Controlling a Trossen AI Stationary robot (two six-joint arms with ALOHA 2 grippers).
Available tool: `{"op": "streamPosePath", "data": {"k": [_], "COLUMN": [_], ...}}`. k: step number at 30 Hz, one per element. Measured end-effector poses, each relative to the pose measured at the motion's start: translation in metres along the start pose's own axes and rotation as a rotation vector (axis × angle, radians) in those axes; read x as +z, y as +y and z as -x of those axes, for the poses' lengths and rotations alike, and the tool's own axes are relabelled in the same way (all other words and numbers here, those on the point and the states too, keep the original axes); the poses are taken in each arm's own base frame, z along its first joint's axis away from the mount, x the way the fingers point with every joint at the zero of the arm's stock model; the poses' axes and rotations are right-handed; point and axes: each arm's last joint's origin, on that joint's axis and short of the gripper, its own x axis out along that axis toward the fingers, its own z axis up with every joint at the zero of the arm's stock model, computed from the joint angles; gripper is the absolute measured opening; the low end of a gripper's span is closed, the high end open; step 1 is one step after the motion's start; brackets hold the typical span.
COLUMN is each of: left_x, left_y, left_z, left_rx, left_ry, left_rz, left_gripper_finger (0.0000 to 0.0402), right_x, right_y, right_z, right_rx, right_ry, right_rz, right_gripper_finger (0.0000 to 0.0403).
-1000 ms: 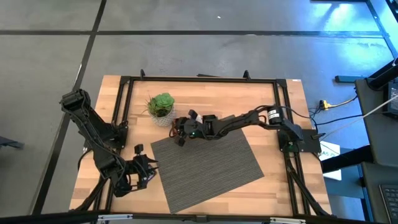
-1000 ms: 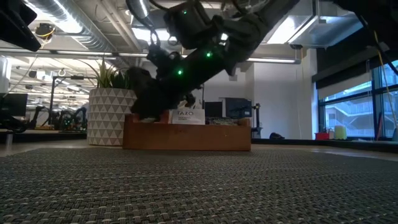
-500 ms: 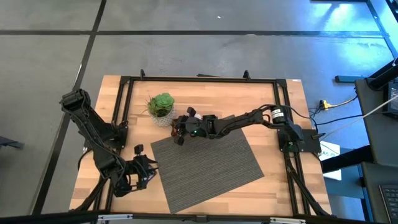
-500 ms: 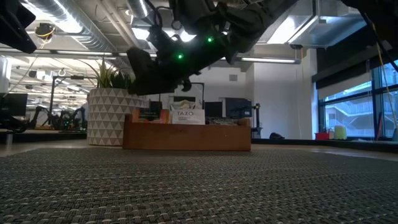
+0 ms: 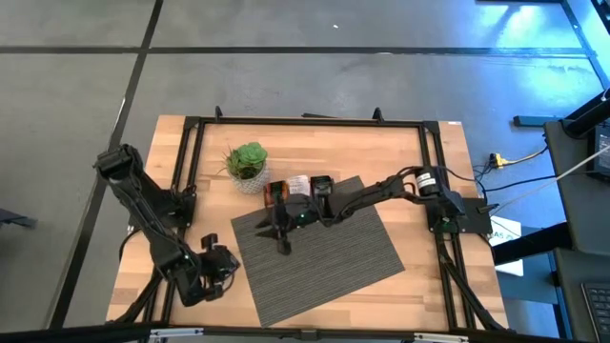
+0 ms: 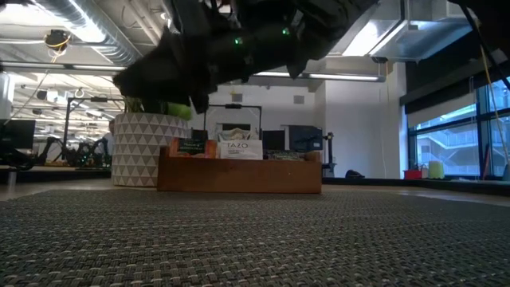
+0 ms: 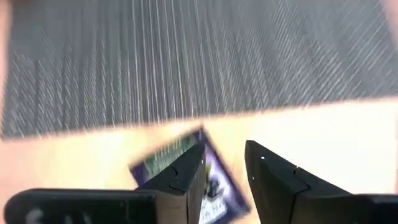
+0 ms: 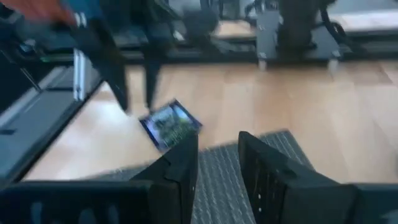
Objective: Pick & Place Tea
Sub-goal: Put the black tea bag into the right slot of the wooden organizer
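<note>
A dark purple tea sachet (image 7: 180,163) lies flat on the bare wood just off the left edge of the grey woven mat (image 5: 324,252); it also shows in the right wrist view (image 8: 169,124). My left gripper (image 7: 224,180) stands open close above it at the near left (image 5: 217,265). I cannot tell whether it touches the sachet. My right gripper (image 8: 217,165) is open with nothing between its fingers, held over the mat's left part (image 5: 283,240) and pointing at the left arm. More tea sachets (image 6: 239,149) stand upright in the wooden tray (image 6: 239,177).
A small green plant (image 5: 248,162) in a patterned white pot (image 6: 143,151) stands left of the tray at the back. A black frame (image 5: 305,122) runs round the tabletop. The right arm's forearm (image 5: 372,195) stretches across the tray's right end and the mat's far corner.
My right gripper has come away from the tray toward the table's near edge, out over the mat, rising a little and tipping closer to level. My left gripper has sunk slightly toward the table and turned at the wrist.
</note>
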Motion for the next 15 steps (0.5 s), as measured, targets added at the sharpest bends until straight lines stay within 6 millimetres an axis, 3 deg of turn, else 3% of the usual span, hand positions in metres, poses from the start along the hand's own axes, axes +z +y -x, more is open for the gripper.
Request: {"op": "streamPosePath", "data": {"k": [4,9,15], "left_x": [-0.014,-0.026,-0.040], "left_y": [-0.004,-0.007,-0.010], "left_z": [-0.012,-0.015,-0.025], "left_rx": [0.014,0.034,0.087], "left_ry": [0.143,0.189,0.238], "left_rz": [0.008,0.085,0.112], "left_gripper_finger": [0.0109,0.0109,0.0109], "right_x": [0.001,-0.001,0.000], "right_y": [0.017,0.033,0.035], "right_z": [-0.002,-0.004,-0.004], "right_rx": [0.001,0.020,0.016], "right_ry": [-0.032,-0.049,-0.044], "right_rz": [-0.002,0.008,-0.117], "right_gripper_finger": [0.0117,0.0117,0.0117]}}
